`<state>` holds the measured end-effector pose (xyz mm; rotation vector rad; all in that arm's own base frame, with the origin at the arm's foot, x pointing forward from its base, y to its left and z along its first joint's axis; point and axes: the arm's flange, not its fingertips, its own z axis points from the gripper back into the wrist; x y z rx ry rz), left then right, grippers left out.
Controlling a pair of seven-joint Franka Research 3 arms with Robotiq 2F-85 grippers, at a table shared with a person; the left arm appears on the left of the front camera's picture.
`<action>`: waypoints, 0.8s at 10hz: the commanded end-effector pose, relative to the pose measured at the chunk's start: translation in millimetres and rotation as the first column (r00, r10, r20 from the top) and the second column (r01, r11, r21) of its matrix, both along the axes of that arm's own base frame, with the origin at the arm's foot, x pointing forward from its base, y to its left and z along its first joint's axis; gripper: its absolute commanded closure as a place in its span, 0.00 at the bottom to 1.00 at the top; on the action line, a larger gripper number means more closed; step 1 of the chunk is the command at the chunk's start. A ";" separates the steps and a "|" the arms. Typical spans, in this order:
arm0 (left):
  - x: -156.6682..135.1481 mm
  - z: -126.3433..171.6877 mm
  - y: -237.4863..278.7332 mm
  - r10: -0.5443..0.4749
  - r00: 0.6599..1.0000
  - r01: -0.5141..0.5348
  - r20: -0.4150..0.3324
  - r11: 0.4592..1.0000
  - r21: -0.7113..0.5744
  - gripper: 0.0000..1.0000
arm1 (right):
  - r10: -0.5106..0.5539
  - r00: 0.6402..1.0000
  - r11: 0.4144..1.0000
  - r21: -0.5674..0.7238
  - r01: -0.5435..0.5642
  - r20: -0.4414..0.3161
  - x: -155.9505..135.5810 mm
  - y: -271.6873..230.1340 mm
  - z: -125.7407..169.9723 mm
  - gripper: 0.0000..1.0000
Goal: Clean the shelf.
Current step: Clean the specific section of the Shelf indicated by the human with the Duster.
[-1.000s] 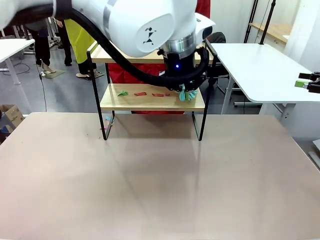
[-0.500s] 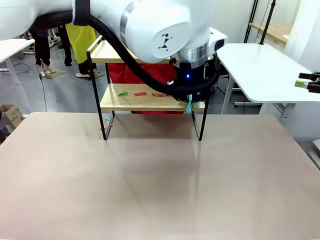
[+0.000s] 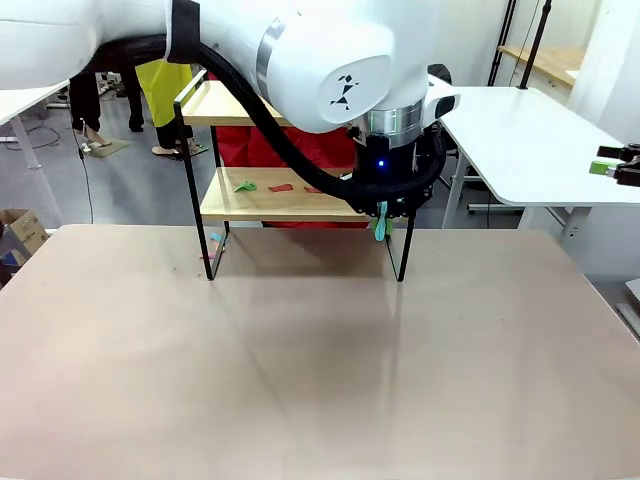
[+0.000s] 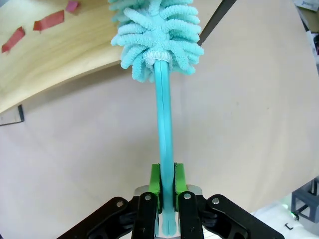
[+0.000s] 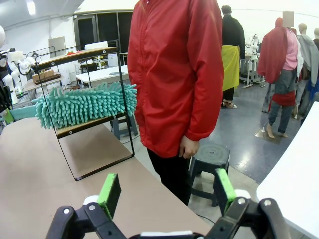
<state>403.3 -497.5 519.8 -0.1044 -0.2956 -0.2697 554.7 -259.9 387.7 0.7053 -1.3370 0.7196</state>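
Note:
The shelf (image 3: 272, 206) stands at the far side of the beige table, with a green scrap (image 3: 245, 186) and red scraps (image 3: 281, 187) on its lower board. My left gripper (image 4: 167, 186) is shut on the handle of a teal fluffy duster (image 4: 157, 35). The duster's head lies over the front edge of the lower board (image 4: 60, 55), near more red scraps (image 4: 49, 21). In the front view the left gripper (image 3: 381, 212) hangs at the shelf's right front corner. My right gripper (image 5: 167, 191) is open and holds nothing, far to the right (image 3: 603, 160). From that side the duster (image 5: 84, 104) shows on the shelf (image 5: 75, 127).
A person in a red jacket (image 5: 179, 74) stands behind the shelf, hands down. A white table (image 3: 520, 130) is at the back right. A small scrap (image 3: 214, 240) lies on the beige table (image 3: 300, 350) by the shelf's left front leg.
My left arm has moved right and toward me, dragging the duster along the lower board to its right front edge. The right gripper has not moved.

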 end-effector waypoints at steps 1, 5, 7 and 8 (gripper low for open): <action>-0.8 -1.5 -0.1 -0.002 1.000 0.002 -0.005 1.000 0.006 0.87 | 0.001 1.000 1.000 -0.001 -0.001 0.002 -0.2 2.1 2.1 0.00; 7.8 -13.9 31.7 0.083 0.996 -0.082 -0.040 0.996 0.026 0.87 | 0.001 1.000 1.000 -0.001 -0.001 0.002 -0.2 2.1 2.1 0.00; 11.4 -20.3 49.5 0.110 0.992 -0.108 -0.059 0.994 0.023 0.87 | 0.001 1.000 1.000 -0.001 -0.001 0.002 -0.2 2.1 2.1 0.00; 17.7 -27.7 69.6 0.129 0.987 -0.127 -0.094 0.992 0.025 0.87 | 0.001 1.000 1.000 -0.001 -0.001 0.002 -0.2 2.1 2.1 0.00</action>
